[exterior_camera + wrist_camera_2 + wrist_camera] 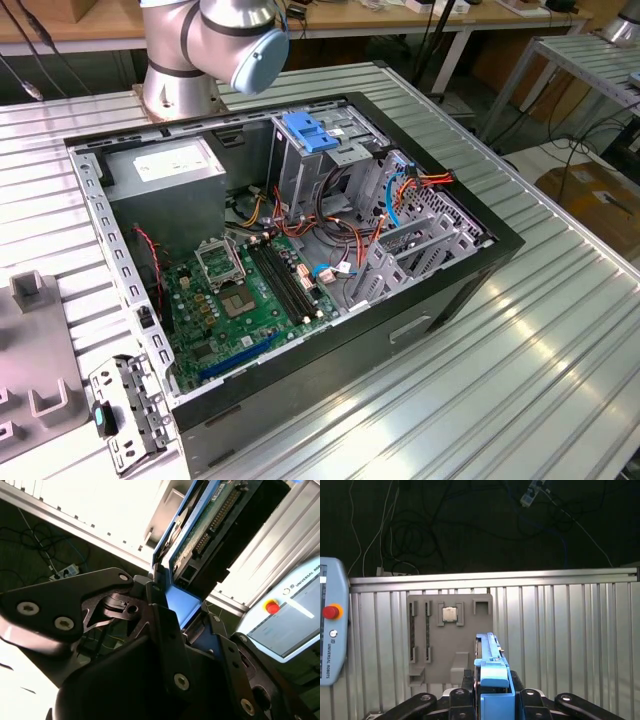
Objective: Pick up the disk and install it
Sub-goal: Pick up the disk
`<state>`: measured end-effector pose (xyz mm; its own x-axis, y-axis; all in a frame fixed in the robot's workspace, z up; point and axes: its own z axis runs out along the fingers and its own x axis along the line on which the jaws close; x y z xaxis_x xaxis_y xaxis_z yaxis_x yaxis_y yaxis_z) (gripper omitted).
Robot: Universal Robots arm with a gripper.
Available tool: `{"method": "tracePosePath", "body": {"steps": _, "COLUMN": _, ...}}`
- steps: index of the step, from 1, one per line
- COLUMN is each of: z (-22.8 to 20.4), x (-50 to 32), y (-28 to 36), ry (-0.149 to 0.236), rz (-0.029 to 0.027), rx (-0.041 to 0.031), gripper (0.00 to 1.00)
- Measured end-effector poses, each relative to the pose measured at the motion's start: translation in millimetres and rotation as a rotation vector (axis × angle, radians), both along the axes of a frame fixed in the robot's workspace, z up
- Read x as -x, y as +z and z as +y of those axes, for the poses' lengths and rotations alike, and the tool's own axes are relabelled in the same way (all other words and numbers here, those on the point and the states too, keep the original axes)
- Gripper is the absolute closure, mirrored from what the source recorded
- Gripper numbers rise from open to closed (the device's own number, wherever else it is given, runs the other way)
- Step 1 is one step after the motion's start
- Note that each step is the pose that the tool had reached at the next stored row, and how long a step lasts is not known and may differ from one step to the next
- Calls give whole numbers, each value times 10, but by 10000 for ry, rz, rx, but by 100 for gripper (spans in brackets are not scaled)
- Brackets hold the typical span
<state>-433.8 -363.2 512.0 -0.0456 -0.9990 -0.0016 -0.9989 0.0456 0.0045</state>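
My gripper (492,690) is closed on the disk (489,647), pinching it edge-on by its blue rail above the ribbed table (560,630). Beyond it lies a grey tray (470,630) holding a chip (449,614). In the exterior view, the open case (420,330) sits on the table.

Disk (200,530) gripped edge-on at one end by the gripper (172,607). Second wrist view: green circuit-board underside, black connector row, blue plastic side rail. First wrist view: disk (492,672) seen edge-on, blue rail facing camera.
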Motion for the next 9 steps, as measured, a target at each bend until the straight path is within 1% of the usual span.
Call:
{"method": "tracePosePath", "body": {"steps": 3, "z": 0, "x": -39, "y": -1, "ry": -1, "rz": -1, "rx": 0, "gripper": 63}}
{"method": "tracePosePath", "body": {"steps": 6, "z": 0, "x": -100, "y": -1, "ry": 0, "rz": -1, "rx": 0, "gripper": 63}}
{"method": "tracePosePath", "body": {"steps": 9, "z": 0, "x": -144, "y": 0, "ry": 0, "rz": -1, "rx": 0, "gripper": 63}}
